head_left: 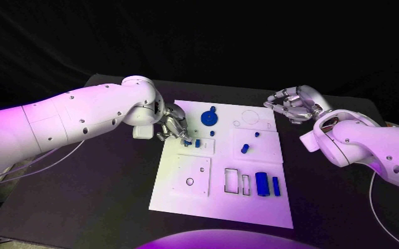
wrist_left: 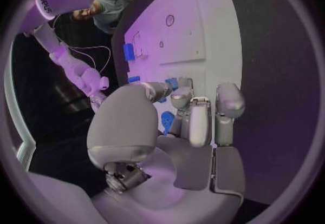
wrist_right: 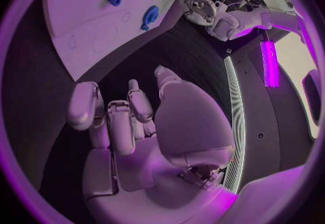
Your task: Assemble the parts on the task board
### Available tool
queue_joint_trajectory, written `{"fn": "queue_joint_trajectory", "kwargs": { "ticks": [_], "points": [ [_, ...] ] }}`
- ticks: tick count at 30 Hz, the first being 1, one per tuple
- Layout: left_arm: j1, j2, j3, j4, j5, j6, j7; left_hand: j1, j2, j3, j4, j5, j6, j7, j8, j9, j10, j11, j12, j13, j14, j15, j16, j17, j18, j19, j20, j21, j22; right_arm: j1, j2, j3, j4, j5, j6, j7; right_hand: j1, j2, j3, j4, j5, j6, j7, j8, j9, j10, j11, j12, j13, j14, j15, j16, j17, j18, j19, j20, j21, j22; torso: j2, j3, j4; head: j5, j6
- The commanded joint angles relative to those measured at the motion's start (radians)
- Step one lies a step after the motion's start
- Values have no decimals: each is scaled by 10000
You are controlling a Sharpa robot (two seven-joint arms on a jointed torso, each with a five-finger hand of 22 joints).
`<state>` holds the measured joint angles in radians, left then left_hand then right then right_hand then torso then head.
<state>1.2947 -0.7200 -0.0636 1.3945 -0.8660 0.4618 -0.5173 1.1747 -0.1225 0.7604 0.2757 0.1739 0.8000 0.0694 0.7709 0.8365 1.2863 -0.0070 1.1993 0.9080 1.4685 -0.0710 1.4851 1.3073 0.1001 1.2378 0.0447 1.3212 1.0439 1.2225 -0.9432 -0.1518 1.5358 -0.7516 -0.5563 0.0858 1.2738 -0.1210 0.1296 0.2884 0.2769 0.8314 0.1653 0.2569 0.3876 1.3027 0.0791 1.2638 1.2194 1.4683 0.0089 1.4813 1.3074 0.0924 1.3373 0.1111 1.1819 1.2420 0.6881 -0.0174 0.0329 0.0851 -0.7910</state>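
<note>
Black table [head_left: 100, 191] carries the white task board [head_left: 187, 200] at its middle, the board's long sides running from the near edge toward the far edge. Its far left corner is partly hidden behind the left robot hand [head_left: 173, 123].

That left robot hand hangs over the board's left edge near the far corner, fingers curled down around a small blue part [head_left: 187, 142]. In the left wrist view the fingertips [wrist_left: 181, 97] close about a blue piece [wrist_left: 172, 84], so the hand appears clamped on it, though most of the piece is covered and its shape cannot be made out.

The right robot hand [head_left: 293, 105] hovers off the board, above the table beyond the board's far right corner. Its fingers are curled in toward the palm with nothing seen between them; the right wrist view shows the same loose curl.

On the board, a round blue disc with a tab [head_left: 210, 116] lies near the far edge, left of centre. Two blue blocks [head_left: 262, 184] lie flat near the right edge toward the near end, just beside two empty rectangular slots [head_left: 232, 181]. A small blue peg [head_left: 245, 148] sits right of centre, with a tinier blue piece [head_left: 257, 135] beyond it and another blue dot [head_left: 212, 133] below the disc; these are too small to tell apart in shape.
</note>
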Motion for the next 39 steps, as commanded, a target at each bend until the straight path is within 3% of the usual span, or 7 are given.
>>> {"fn": "queue_joint_trajectory", "kwargs": {
  "ticks": [1, 9, 14, 28, 39],
  "points": [
    [20, 96, -7, 32, -790, 255, 3, -120, -105, 1592, -1680, 49, -89, -13, 87, 90, -64, -2, 74, 54, 506, 69, -30, 663, 134, -65, 0, -31, 9, -11, 10, 0, 3, -38, 98, 60, 21, 83, -32, -12, 43, -77, -25, 58, 8, -45, -9, 0, 0, 455, -56, -38, 112, 61, -38, -27, -64, -4, 13, -11, 1, -3, 0],
    [36, 301, -18, -35, -1351, 295, -9, -68, -413, 1922, -2073, 95, -23, -40, 183, 209, 77, -38, 277, 273, 544, 39, 22, 763, 111, 28, -24, 68, 156, -24, 11, 0, -2, -38, 96, 63, 21, 83, -32, -12, 43, -77, -25, 58, 8, -45, -9, 0, 0, 455, -56, -38, 112, 61, -38, -27, -64, -4, 8, -4, 4, -1, -22],
    [80, 461, -21, -167, -1461, 630, -58, 3, -667, 2006, -2296, 97, 206, -70, 29, 95, 299, -76, 428, 501, 568, 5, 47, 809, 82, 132, -57, 164, 305, -37, 21, 0, -8, -38, 99, 65, 21, 83, -32, -12, 43, -77, -25, 58, 8, -45, -9, 0, 0, 455, -56, -38, 112, 61, -38, -27, -64, -4, 9, 1, -5, 9, -25],
    [197, 770, -41, -627, -1200, 1476, -122, 52, -765, 1988, -2399, 91, 356, -80, -132, -9, 340, -90, 400, 469, 569, -9, 44, 802, 76, 148, -70, 188, 339, -59, 31, 0, -18, -38, 90, 73, 21, 83, -32, -12, 43, -77, -25, 58, 8, -45, -9, 0, 0, 455, -56, -38, 112, 61, -38, -27, -64, -4, 3, 11, -2, 21, -39],
    [271, 1045, -117, -1081, -1210, 1960, -157, 120, -826, 1896, -2482, 61, 454, -70, -288, -93, 420, -85, 450, 576, 569, -10, 42, 797, 72, 150, -76, 199, 355, -73, 45, 0, -28, -39, 86, 88, 51, 91, -37, -22, 73, -84, -27, 77, 7, -54, -12, -8, -16, 451, -57, -49, 91, 70, -56, -29, -106, -31, 5, 2, -7, 34, -38]
  ]
}}
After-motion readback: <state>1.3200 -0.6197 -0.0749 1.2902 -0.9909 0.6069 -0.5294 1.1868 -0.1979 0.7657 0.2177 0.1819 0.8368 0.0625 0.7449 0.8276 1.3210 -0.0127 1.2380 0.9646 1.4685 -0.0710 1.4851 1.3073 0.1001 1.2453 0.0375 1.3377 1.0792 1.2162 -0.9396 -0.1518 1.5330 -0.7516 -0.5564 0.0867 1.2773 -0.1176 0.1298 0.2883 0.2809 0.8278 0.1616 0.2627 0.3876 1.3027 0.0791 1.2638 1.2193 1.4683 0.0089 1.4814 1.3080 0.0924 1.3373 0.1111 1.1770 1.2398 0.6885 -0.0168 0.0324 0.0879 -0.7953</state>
